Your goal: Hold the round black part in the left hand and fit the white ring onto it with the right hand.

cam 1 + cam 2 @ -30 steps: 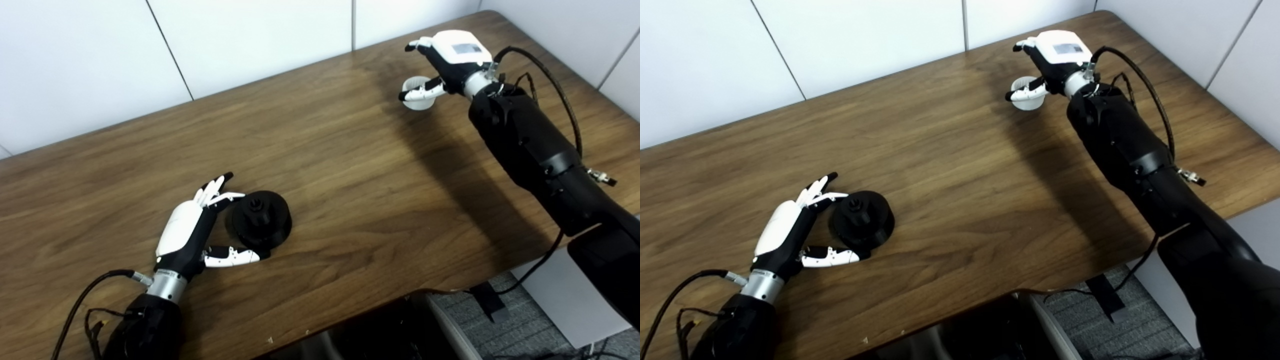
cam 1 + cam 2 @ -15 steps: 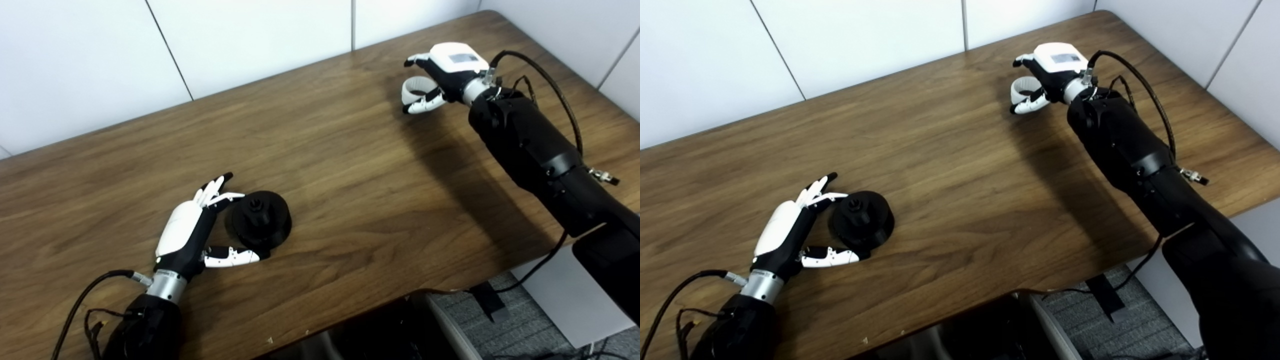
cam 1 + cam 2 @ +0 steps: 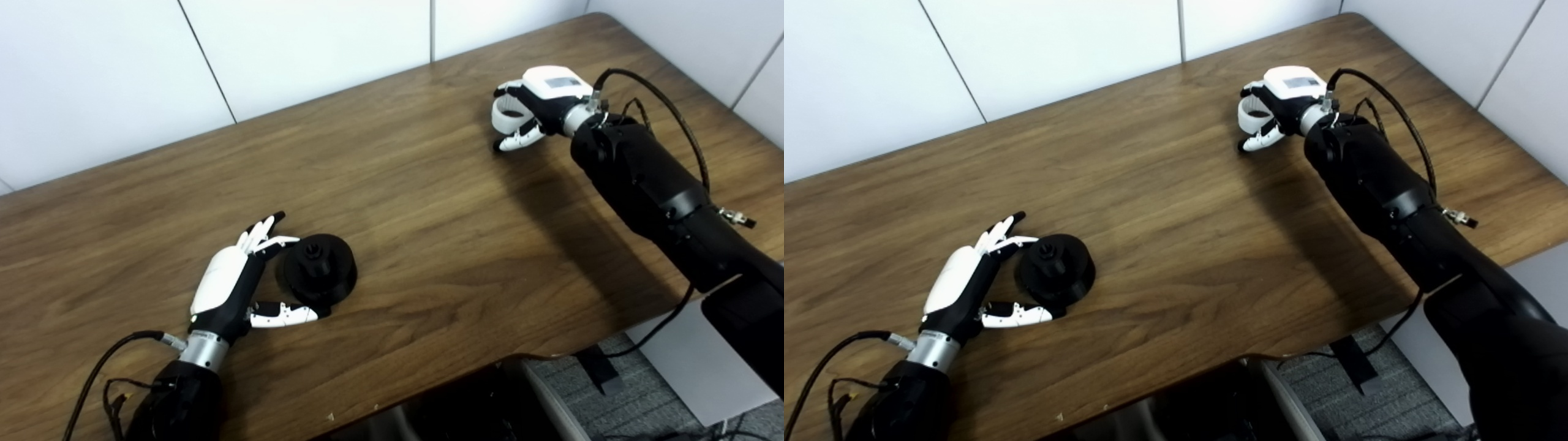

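Note:
The round black part (image 3: 318,269) with a small hub on top rests on the wooden table (image 3: 429,202) at the front left. My left hand (image 3: 242,278) lies beside it, fingers spread around its left side and thumb under its near edge, touching but not closed. At the far right my right hand (image 3: 533,104) is open around the white ring (image 3: 505,116), which rests on the table. The ring (image 3: 1252,115) shows between fingers and thumb.
White wall panels stand behind the table's far edge. The table's front edge runs across the bottom, with a dark chair (image 3: 465,404) and grey floor below. Black cables trail from both wrists.
The right hand came down open around the white ring, slightly nearer and lower in view. The left hand and black part stayed still.

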Tool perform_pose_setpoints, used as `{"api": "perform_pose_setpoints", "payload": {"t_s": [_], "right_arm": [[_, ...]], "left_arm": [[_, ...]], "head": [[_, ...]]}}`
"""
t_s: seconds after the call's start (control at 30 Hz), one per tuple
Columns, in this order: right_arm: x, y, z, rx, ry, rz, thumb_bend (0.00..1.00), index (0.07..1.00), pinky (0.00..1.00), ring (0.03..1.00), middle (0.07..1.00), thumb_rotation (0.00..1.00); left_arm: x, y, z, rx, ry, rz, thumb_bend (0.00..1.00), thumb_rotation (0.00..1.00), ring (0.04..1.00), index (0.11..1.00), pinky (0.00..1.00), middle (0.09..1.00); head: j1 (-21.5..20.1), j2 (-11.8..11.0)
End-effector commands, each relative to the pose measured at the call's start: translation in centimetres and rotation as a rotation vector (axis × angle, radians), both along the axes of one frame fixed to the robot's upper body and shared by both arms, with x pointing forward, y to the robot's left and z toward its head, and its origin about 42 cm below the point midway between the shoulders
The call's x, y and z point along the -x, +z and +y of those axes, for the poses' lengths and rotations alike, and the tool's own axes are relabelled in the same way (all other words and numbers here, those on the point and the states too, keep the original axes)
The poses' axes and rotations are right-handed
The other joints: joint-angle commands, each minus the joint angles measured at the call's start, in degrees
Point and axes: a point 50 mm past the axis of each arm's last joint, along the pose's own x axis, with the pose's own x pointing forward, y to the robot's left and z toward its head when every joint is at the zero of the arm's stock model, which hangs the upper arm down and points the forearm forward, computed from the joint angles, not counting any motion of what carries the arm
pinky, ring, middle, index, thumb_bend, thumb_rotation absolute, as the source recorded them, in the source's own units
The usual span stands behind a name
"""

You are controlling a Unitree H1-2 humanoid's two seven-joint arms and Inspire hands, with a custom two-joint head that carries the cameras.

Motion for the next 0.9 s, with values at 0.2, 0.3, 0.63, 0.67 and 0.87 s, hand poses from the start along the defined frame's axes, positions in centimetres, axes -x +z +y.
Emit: {"api": "perform_pose_setpoints", "payload": {"t_s": [0.2,0.3,0.63,0.67,0.87], "right_arm": [[-1.0,2.1,-0.9,0.043,-0.030,-0.041,0.62,0.876,0.92,0.913,0.906,0.35],[-1.1,2.0,-1.2,0.041,-0.041,-0.035,0.62,0.873,0.93,0.904,0.906,0.33],[-1.2,1.7,-2.5,0.036,-0.071,-0.045,0.67,0.863,0.93,0.892,0.886,0.31],[-1.2,1.7,-2.6,0.035,-0.073,-0.047,0.67,0.861,0.92,0.890,0.883,0.32],[-1.0,1.8,-3.0,0.043,-0.082,-0.049,0.67,0.856,0.92,0.888,0.869,0.31]], "left_arm": [[0.0,0.4,0.8,-0.013,0.018,0.001,1.00,0.41,1.000,0.693,1.00,1.000],[0.0,0.5,0.9,-0.012,0.018,-0.001,1.00,0.42,1.000,0.692,1.00,1.000],[0.0,0.5,1.1,-0.019,0.020,0.000,1.00,0.42,1.000,0.690,1.00,1.000],[0.0,0.5,1.1,-0.020,0.020,-0.001,1.00,0.42,1.000,0.690,1.00,1.000],[0.1,0.5,1.1,-0.017,0.020,0.002,1.00,0.42,1.000,0.690,1.00,1.000]], "head": [[-0.05,0.20],[0.01,0.30],[0.03,0.46],[0.03,0.52],[-0.07,0.66]]}}
